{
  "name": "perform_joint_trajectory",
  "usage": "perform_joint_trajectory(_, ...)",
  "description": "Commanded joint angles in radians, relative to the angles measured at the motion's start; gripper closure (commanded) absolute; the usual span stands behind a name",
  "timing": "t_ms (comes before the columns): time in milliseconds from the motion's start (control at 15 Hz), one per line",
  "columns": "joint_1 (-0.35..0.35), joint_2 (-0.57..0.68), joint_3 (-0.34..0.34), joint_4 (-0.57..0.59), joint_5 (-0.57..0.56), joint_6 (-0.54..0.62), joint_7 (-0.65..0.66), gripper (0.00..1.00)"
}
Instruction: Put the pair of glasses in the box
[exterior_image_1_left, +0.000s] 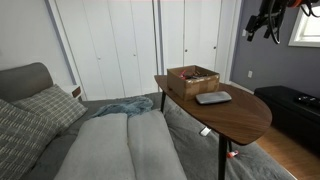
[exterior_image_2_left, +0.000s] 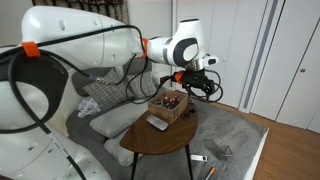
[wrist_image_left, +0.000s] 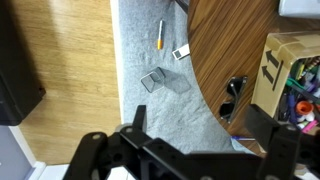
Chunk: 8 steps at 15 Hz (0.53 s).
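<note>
Glasses (wrist_image_left: 234, 95) | wrist view and exterior view 2 show them, on table (wrist_image_left: 215, 40) edge beside box (wrist_image_left: 285, 70) | fingers (wrist_image_left: 135, 124) spread, empty

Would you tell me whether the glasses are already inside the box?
Not yet: in the wrist view the glasses lie on the table beside the box, outside its wall.

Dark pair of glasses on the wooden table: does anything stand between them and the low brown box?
Nothing visible does. In the wrist view the dark glasses lie beside the low brown box, with only its short wall between.
</note>
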<state>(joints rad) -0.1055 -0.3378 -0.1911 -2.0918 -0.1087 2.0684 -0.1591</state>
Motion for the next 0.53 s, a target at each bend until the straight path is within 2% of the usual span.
perform_joint_trajectory(0, -0.009, 0.002, 0.012, 0.001, 0.004, -0.003, -0.003, 0.0)
perform_joint_trajectory(200, -0.007, -0.011, 0.021, -0.001, 0.003, -0.003, -0.001, 0.0)
perform_joint_trajectory(467, 0.044, 0.094, -0.07, 0.036, 0.248, 0.072, -0.2, 0.0)
